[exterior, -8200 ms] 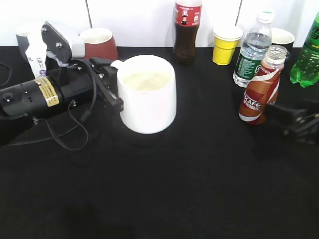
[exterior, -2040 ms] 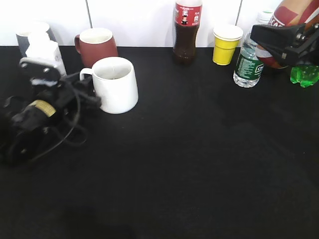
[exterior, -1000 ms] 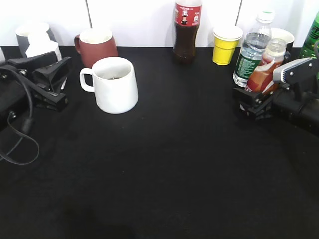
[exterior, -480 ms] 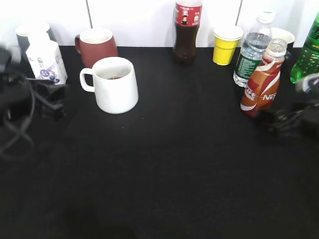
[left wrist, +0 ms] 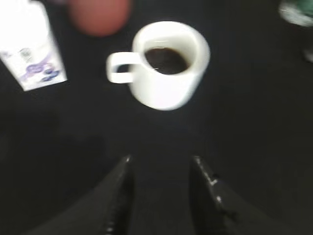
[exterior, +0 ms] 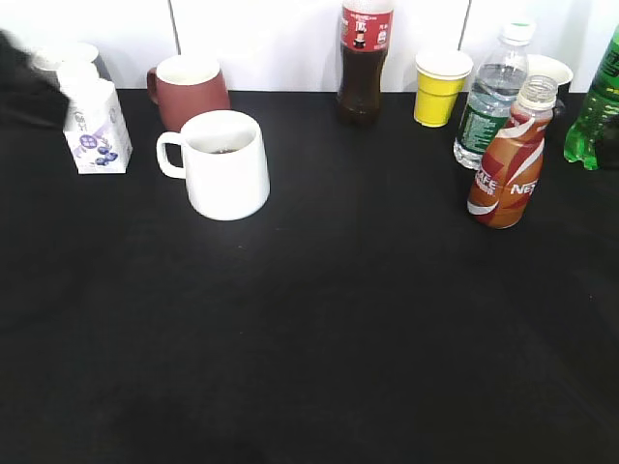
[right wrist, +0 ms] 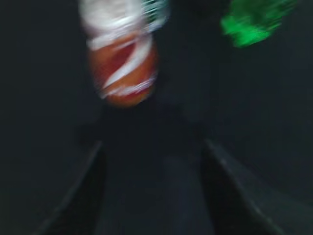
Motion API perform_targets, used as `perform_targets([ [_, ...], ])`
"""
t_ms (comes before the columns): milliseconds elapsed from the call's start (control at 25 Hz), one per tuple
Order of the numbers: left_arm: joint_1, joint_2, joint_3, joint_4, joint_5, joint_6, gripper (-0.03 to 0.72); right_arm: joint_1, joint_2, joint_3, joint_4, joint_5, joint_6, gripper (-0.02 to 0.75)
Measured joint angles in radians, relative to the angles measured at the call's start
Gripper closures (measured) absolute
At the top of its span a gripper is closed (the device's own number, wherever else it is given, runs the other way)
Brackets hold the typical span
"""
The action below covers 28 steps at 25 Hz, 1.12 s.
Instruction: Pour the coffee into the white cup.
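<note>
Coffee bottle (exterior: 505,159) is standing alone on the worktop (exterior: 348,338), right side.
Both hands, left (left wrist: 161,193) and right (right wrist: 151,188), have released, are open, backing away; white cup (exterior: 224,162) is holding dark coffee — pour seems done.

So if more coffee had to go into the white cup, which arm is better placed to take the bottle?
The right: its open gripper faces the coffee bottle on that side. The left gripper faces the white cup.

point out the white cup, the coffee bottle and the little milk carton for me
white cup (exterior: 230,179), exterior view, on the front of its body
coffee bottle (exterior: 503,174), exterior view, on the orange label
milk carton (exterior: 94,135), exterior view, on its printed front face
</note>
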Motion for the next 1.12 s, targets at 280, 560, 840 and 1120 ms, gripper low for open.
perform_targets([
  [280,-0.029,-0.553,0.300,0.043,0.123,0.000,0.395,0.003,-0.606,0.098,0.115,0.329,-0.112,0.280],
  [560,-0.023,-0.861,0.439,0.124,0.171,0.000,0.395,0.003,-1.053,0.310,-0.013,0.509,-0.058,0.280],
  [840,-0.021,-0.862,0.476,0.108,0.074,0.000,0.395,0.003,-1.056,0.361,-0.013,0.388,-0.058,0.281],
  [1120,-0.021,-0.905,0.459,0.071,0.289,0.038,0.395,0.003,-1.056,0.362,-0.013,0.382,-0.058,0.281],
])
